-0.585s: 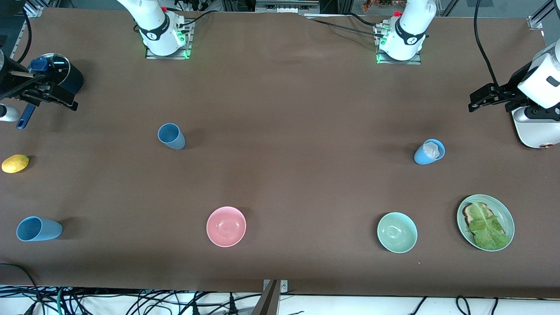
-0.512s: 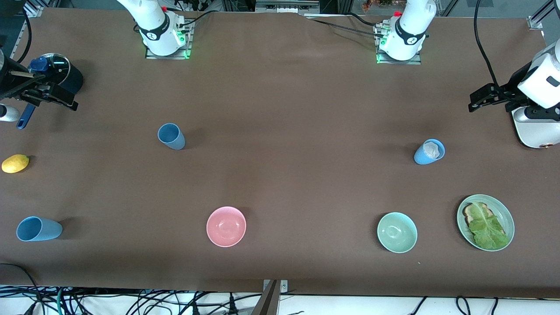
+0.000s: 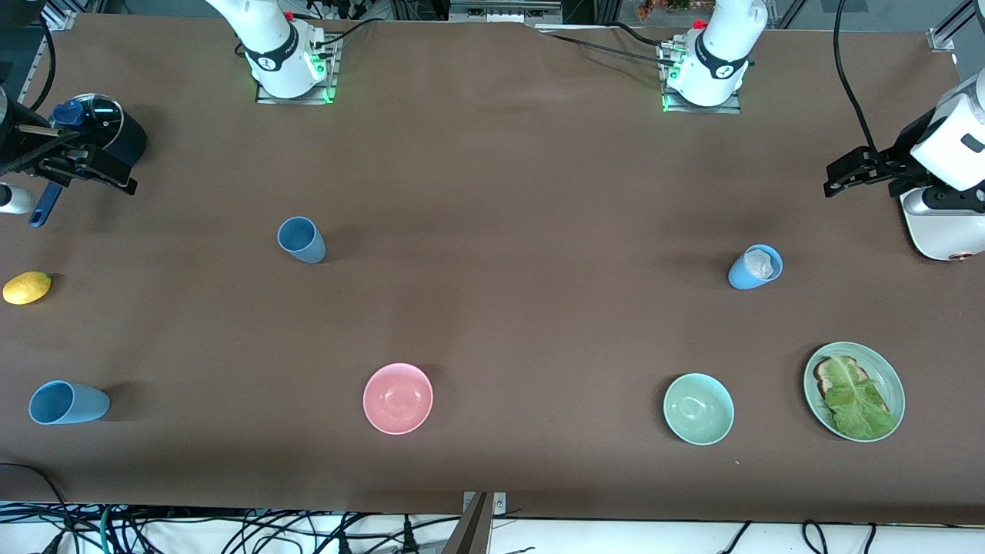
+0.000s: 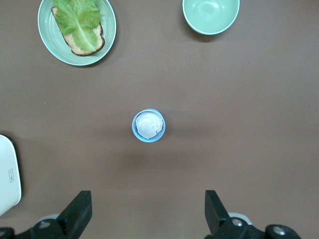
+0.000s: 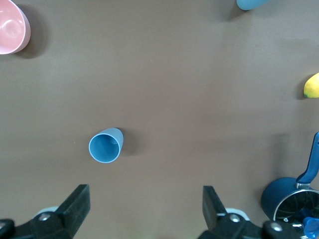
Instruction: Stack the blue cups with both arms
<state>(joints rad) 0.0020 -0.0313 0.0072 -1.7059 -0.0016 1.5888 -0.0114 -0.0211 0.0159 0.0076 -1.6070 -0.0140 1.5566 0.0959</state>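
A slate-blue cup [image 3: 301,239] stands toward the right arm's end of the table and also shows in the right wrist view [image 5: 105,145]. A sky-blue cup [image 3: 755,266] with a white lump inside stands toward the left arm's end and sits mid-picture in the left wrist view [image 4: 148,124]. Another sky-blue cup [image 3: 68,402] stands near the front edge at the right arm's end. My left gripper [image 3: 839,177] [image 4: 148,211] hangs open and empty, high over the table beside the filled cup. My right gripper [image 3: 115,173] [image 5: 145,206] hangs open and empty, high beside the slate-blue cup.
A pink bowl [image 3: 398,398], a pale green bowl [image 3: 698,408] and a green plate [image 3: 886,363] of toast and lettuce stand near the front edge. A lemon [image 3: 27,287] and a navy lidded pot [image 3: 131,138] lie at the right arm's end. A white appliance [image 3: 943,231] stands at the left arm's end.
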